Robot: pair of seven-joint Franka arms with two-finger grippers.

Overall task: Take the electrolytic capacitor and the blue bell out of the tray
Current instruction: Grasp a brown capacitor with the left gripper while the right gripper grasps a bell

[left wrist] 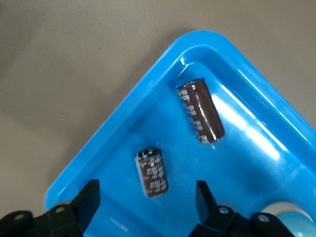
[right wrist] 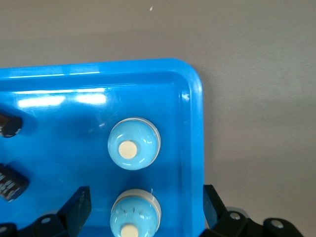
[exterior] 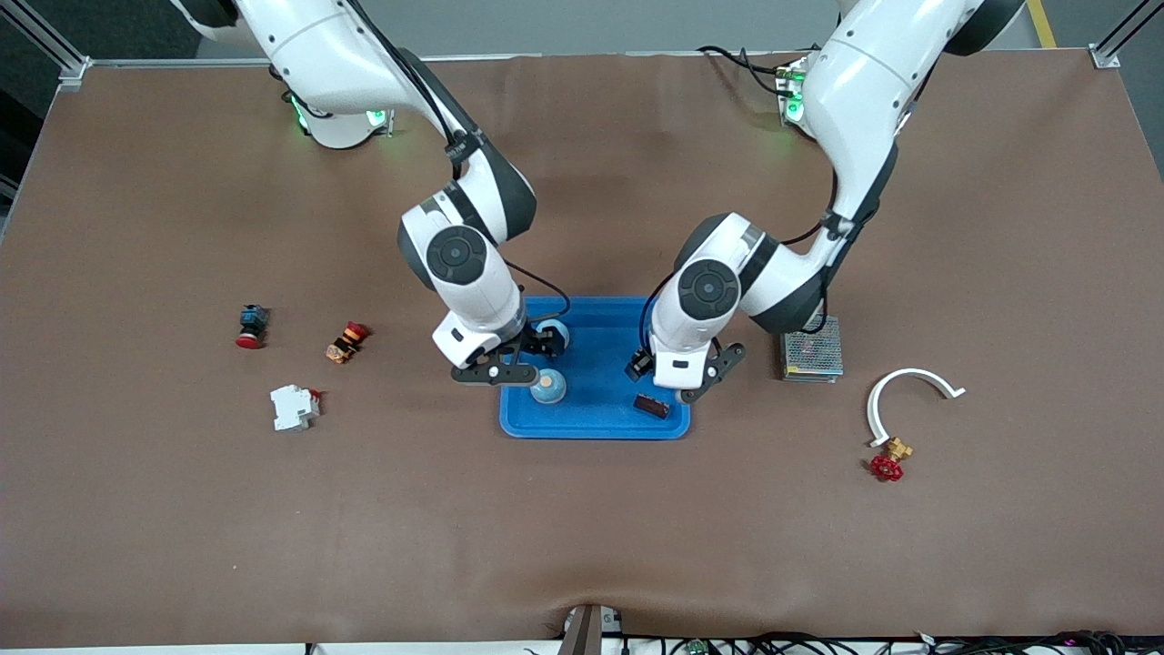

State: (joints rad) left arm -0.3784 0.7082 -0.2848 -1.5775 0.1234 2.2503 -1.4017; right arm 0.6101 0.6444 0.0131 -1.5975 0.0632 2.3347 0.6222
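Tray (exterior: pixel 596 420) sits mid-table, long side running between the two arms' ends. We count two dark brown capacitors in it in the left wrist view: one (left wrist: pixel 152 171) between the left gripper's fingers, a second capacitor (left wrist: pixel 200 111) lying closer to the tray's corner. Both lie on their sides, apart from each other.

Left gripper (exterior: pixel 689 384) hangs low over the tray's end toward the left arm. Its fingers stand apart, one on each side of the nearer capacitor and clear of it; nothing held.

Right gripper (exterior: pixel 496 368) is over the tray's end toward the right arm, fingers spread wide and empty. Two blue bells stand here close to the rim: one bell (right wrist: pixel 134 144) farther out from the gripper, the other bell (right wrist: pixel 135 214) between the fingers.

Handling, as we judge it: the capacitor is light, rigid, with a slick shrink sleeve, and apt to roll. Pinch it across the barrel at mid-length. The bell's glossy dome would likely squirt out of a high pinch, so grip low, across the rim at its base. The tray is light plastic and may shift if dragged.
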